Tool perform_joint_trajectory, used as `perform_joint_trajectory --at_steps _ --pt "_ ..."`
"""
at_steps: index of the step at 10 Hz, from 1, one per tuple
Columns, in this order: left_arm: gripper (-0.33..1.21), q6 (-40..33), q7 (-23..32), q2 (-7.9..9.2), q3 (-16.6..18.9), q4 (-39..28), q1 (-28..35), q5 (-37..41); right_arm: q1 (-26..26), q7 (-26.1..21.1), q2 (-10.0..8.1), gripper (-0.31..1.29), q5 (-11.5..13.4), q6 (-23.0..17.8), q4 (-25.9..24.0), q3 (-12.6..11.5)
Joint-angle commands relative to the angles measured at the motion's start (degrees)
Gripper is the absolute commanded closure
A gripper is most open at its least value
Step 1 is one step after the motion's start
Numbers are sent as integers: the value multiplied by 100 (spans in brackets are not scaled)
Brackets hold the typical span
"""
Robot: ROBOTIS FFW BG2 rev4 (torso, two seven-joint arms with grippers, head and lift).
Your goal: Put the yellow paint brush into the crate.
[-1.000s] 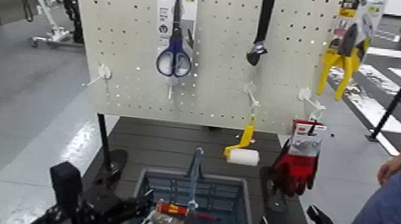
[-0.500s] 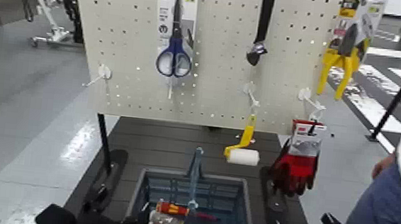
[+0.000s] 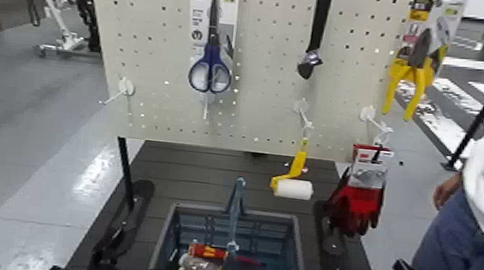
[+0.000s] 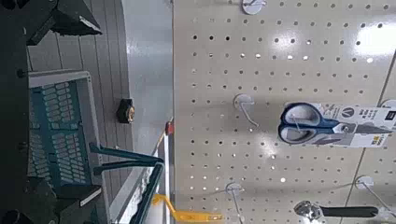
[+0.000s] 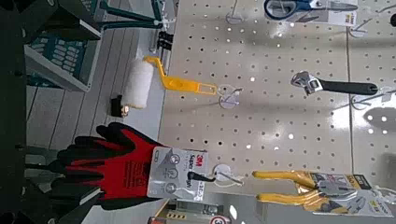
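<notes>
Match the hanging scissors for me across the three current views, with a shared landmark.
Head view: scissors, upper left of centre.
Left wrist view: right side, mid-height.
Right wrist view: top edge, right of centre, partly cut off.
Shared landmark: the pale pegboard behind them.

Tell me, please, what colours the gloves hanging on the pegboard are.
The gloves are red and black, seen best in the right wrist view.
</notes>
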Motion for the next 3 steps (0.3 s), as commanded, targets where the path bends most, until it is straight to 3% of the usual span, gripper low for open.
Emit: perform_joint_trajectory --at_steps 1,3 --pt "11 -8 1 -413 -11 -3 4 -22 3 -3 -9 15 37 -46 -6 -8" --pt "11 -8 1 -404 -11 -3 4 -22 29 -38 27 15 160 42 -85 -25"
